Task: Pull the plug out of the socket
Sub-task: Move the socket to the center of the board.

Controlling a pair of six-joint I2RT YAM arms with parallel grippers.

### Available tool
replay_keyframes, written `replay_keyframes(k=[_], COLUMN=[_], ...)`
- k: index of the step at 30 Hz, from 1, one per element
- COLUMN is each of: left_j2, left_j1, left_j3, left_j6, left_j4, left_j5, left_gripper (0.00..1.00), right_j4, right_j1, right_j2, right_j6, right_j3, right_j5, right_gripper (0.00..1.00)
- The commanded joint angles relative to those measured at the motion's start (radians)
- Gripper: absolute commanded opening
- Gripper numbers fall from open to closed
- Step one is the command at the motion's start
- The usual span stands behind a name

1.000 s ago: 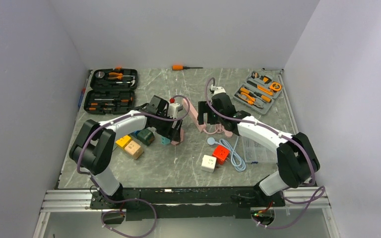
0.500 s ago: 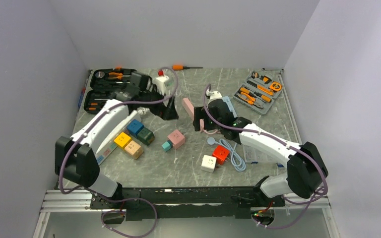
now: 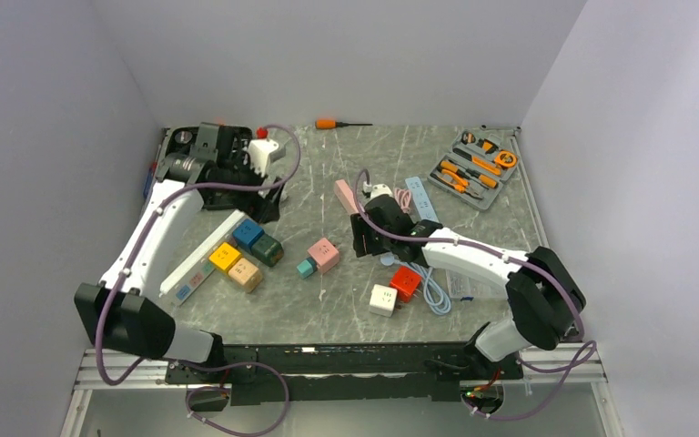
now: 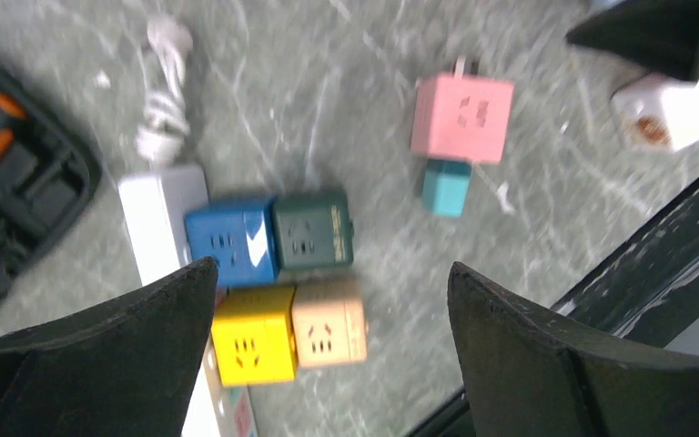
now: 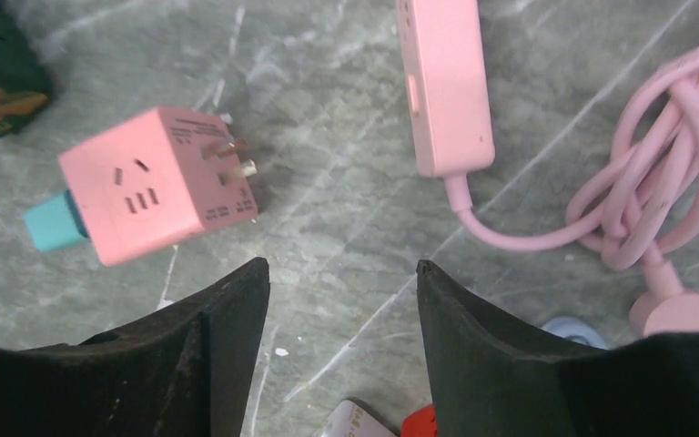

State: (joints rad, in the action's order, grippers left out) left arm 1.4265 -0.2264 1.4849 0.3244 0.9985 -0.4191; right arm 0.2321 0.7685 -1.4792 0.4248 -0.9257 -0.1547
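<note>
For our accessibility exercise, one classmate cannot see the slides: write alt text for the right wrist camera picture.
A pink cube socket with a teal plug in its left side lies on the grey table, apart from a pink power strip and its coiled cable. The right gripper hovers open above.

From your top view: socket (image 3: pixel 325 252) mid-table, plug (image 3: pixel 305 268) touching it at 8 o'clock, strip (image 3: pixel 345 195) at 1 o'clock, cubes (image 3: pixel 253 244) at 9 o'clock, tray (image 3: pixel 473 168) at 2 o'clock.
</note>
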Motion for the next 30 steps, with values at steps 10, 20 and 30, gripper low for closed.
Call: replay_keyframes(k=[10, 20, 30], left_j2=[-0.214, -0.233, -0.214], left_j1=[-0.001, -0.001, -0.001], left_j3=[-0.143, -0.180, -0.181], left_j6=[0.067, 0.050, 0.059], left_j4=[0.036, 0.014, 0.023], left_j5=[0.150, 0.165, 0.133], left_gripper=[0.97, 0.97, 0.96], right_j4=[-0.108, -0.064, 0.069], right_j1=[-0.164, -0.312, -0.361], right_j2=[-0.163, -0.337, -0.179], right_j6=[0.080, 0.105, 0.164], right_j3=[-0.028, -0.121, 0.009], right_j5=[0.086, 0.082, -0.073], right_gripper=[0.34, 0.16, 0.14])
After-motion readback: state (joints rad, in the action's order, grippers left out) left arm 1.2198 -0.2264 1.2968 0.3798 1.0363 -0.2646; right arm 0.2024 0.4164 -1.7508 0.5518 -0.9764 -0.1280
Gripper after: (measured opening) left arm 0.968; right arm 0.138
